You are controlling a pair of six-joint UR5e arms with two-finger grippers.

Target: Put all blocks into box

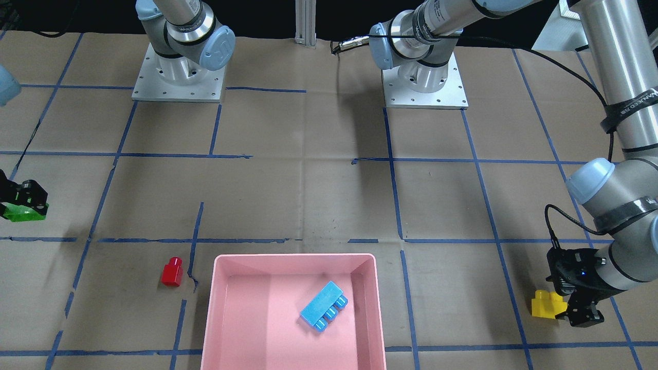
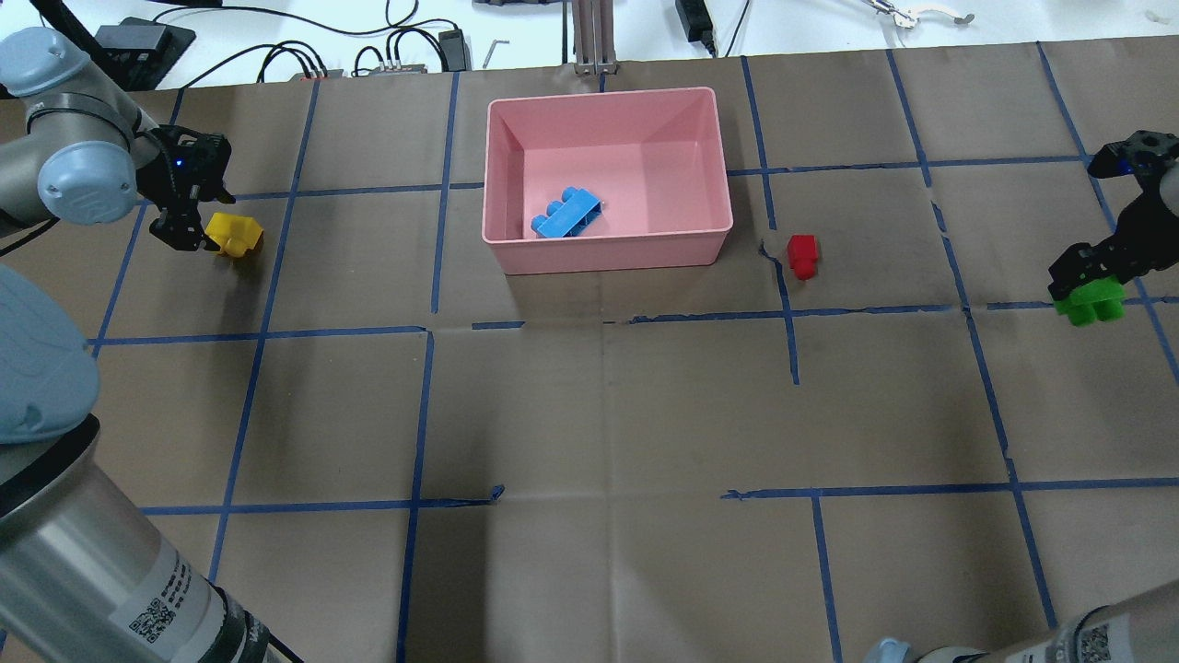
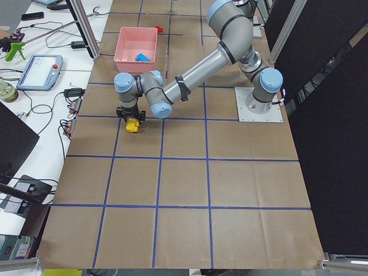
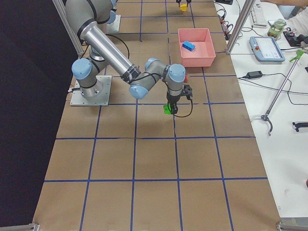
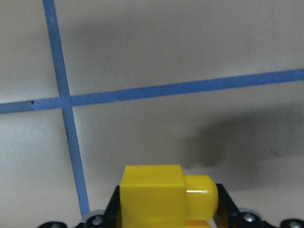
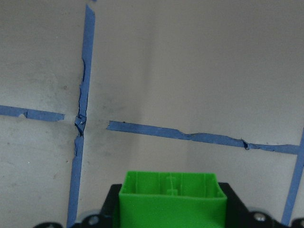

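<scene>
Two arms at work on the collection: the left gripper [image 2: 195, 235] is clamped on the yellow brick [image 2: 235, 235], well out from the box [image 2: 608, 256] on the robot's left. The right gripper [image 2: 1090, 274] is closed around the green brick [image 2: 1092, 304], farther out from the box on the opposite side. Both bricks are clear of the counter [image 2: 599, 414]. The light-blue brick [image 2: 566, 214] already lies inside the box, toward the wall nearest the robot. The red brick [image 2: 802, 253] sits on the counter near the box's right corner, untouched. The step in hand looks to be a release: the left arm next lets go of the yellow brick outside the box, while the right arm stays still holding the green one. That would leave the red brick for a later pass.
</scene>
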